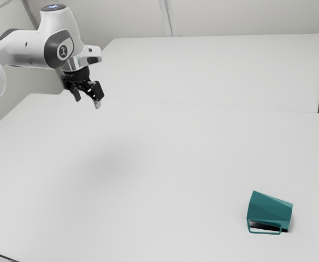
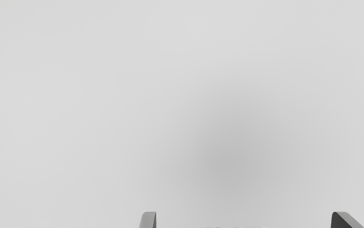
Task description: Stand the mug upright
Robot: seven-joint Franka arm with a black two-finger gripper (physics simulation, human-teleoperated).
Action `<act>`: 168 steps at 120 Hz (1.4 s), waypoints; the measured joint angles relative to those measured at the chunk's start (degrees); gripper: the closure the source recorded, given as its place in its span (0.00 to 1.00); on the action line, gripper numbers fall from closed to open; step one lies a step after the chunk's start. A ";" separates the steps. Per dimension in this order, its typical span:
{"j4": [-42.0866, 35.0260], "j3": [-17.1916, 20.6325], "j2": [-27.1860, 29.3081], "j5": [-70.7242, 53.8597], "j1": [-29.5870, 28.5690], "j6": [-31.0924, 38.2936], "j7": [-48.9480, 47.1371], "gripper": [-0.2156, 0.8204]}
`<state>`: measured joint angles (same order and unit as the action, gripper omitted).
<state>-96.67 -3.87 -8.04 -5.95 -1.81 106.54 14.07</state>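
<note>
White surface (image 1: 165, 164) spanning the exterior view; arm (image 1: 25, 49) at upper left, jaws open and empty; teal mug (image 1: 270, 210) on its side at lower right, probably stiff, light, smooth enough to slip; best gripped across its body, clear of the thin handle (image 1: 265, 233).

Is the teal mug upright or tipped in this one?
Tipped: in the exterior view the mug lies on its side on the table, its handle low beside it.

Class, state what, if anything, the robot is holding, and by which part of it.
Nothing is held: the end effector is open above the table, away from the teal mug.
</note>
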 joint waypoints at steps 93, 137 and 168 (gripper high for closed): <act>-19.80 0.47 4.59 35.67 2.95 1.24 -1.95 0.21; -20.67 0.36 -1.92 49.49 15.79 8.05 -2.70 0.21; -23.10 0.35 -3.56 57.34 24.94 14.33 -3.13 0.21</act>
<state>-119.78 -3.51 -11.61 51.40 23.13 120.87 10.94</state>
